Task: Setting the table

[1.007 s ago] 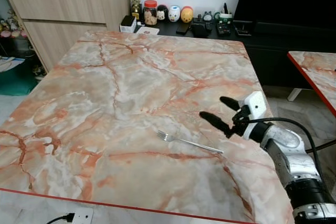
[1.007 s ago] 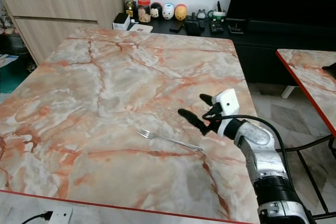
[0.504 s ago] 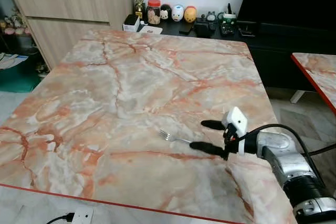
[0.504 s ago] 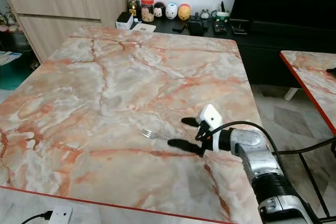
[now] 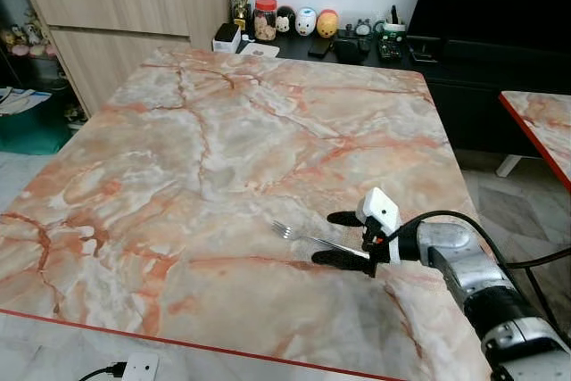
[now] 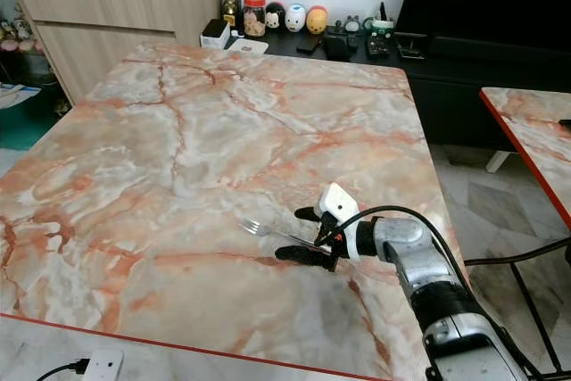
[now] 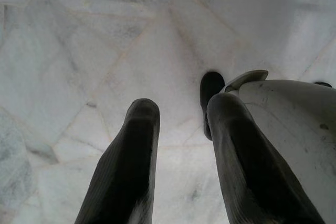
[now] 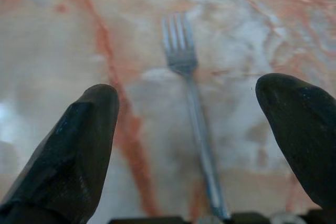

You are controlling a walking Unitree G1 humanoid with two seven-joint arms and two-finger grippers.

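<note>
Fork (image 5: 312, 239) flat on tabletop (image 5: 223, 140), handle end btwn R gripper (image 5: 339, 238) fingers, long axis straight ahead of them. Spread wide, holding nothing yet. Needs closing on handle.

No readable text, labels or numbers.

Silver arm (image 5: 464, 260) w/ black cable, black-fingered right hand (image 5: 340, 238) (white cam block).

fork (image 5: 312, 239): on the table (image 5: 223, 149), toward its right front part
right gripper (image 5: 340, 238): low over the fork's handle — one finger on each side
shelf items (image 5: 303, 22): behind the table's far edge
second table (image 5: 540, 122): well apart, to the right
</note>
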